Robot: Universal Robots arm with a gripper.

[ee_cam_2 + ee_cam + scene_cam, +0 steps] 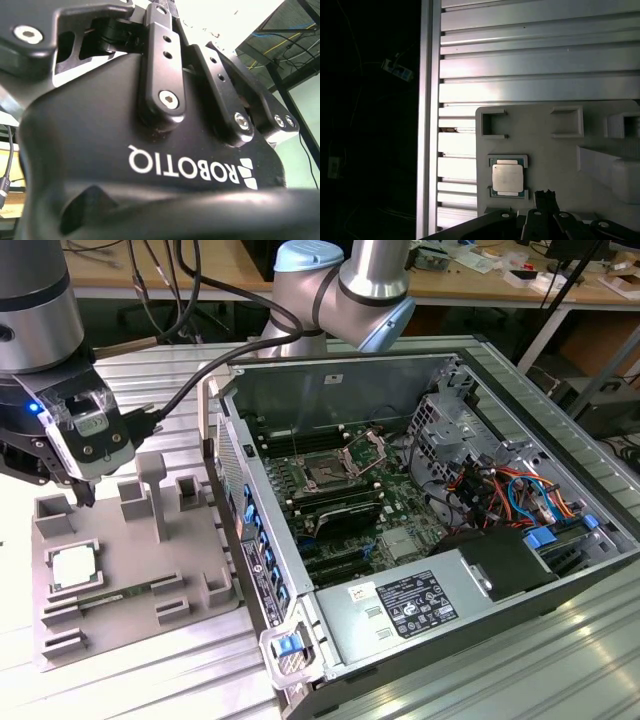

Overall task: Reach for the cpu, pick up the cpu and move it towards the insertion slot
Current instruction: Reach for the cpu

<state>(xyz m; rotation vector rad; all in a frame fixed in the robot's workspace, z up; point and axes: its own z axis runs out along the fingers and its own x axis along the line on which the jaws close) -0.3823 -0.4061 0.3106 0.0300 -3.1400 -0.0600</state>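
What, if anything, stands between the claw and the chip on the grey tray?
Nothing visible. The claw hangs over the grey tray, near the chip, open air between them; in the first wrist view the chip's top lies bare.

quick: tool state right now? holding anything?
Tool: shut, holding nothing. It hangs over the grey tray; the cpu lies in its tray pocket, not gripped.

Cut edges and small detail

In the first wrist view the gripper is cut off by the picture's edge, as is the gray tray under the cpu. In the exterior view the insertion slot is too small to show its contacts, and the computer case runs out of frame.
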